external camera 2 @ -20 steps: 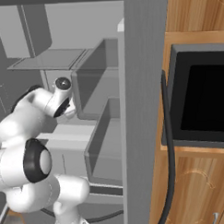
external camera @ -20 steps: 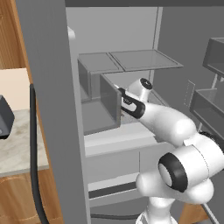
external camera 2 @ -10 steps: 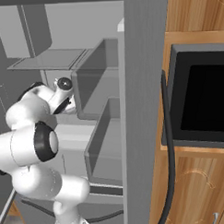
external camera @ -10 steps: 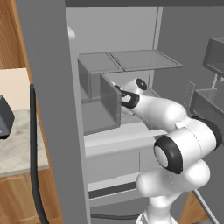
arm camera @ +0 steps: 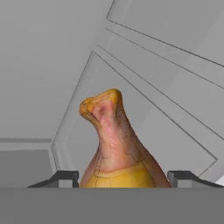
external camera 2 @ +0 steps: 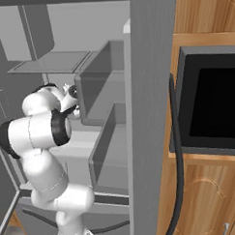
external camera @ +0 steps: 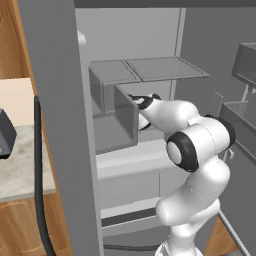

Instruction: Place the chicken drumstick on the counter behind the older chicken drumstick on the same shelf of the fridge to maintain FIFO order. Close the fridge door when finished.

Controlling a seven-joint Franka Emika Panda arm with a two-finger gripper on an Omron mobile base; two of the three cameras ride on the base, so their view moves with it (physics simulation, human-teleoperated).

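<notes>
The chicken drumstick (arm camera: 113, 144), golden-orange with its narrow bone end pointing away, sits between my two fingertips (arm camera: 65, 176), and my gripper (arm camera: 124, 178) is shut on it. My gripper (external camera: 139, 102) reaches inside the open fridge (external camera: 150, 30), just under the upper shelf (external camera: 165, 67) and above the pale mid shelf (external camera: 125, 152). From the right, the gripper (external camera 2: 72, 95) sits beside a door bin. The counter (external camera: 20, 165) lies left of the fridge. The older chicken drumstick is hidden.
The open left door (external camera: 55, 125) carries translucent bins (external camera: 125, 117) close to my hand. The right door's bins (external camera: 245, 65) stand at the right. A black oven (external camera 2: 211, 105) is set in wooden cabinets. Grey fridge walls surround the drumstick.
My hand has moved a little left and deeper into the fridge with the drumstick, and the elbow has swung up behind it.
</notes>
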